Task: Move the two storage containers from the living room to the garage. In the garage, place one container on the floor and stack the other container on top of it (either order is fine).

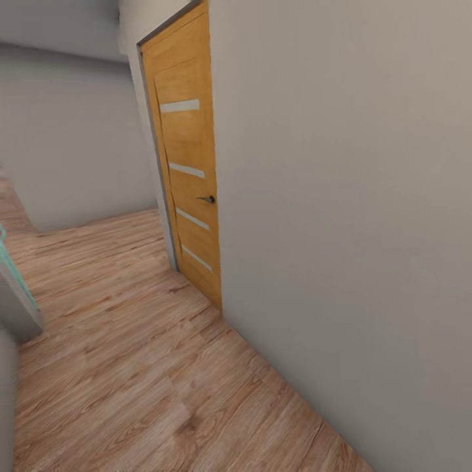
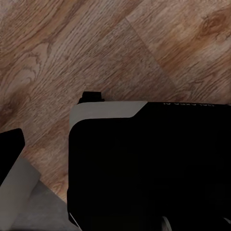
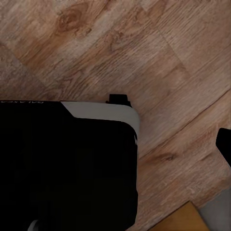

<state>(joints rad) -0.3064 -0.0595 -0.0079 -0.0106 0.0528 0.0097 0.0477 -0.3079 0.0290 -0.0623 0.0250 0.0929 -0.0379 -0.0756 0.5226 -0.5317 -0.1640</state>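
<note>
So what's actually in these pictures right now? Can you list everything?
door: one, orange-brown wood with four pale horizontal strips and a small dark handle, shut, in the wall ahead in the head view.
walls: plain grey-white, one close on the right, another beyond the door.
wood plank floor: light brown, underfoot in all three views.
teal-edged grey object: one, at the left edge of the head view; cannot tell what it is.
robot's base: black body with a grey-white rim, seen from above in both wrist views, over the planks.
</note>
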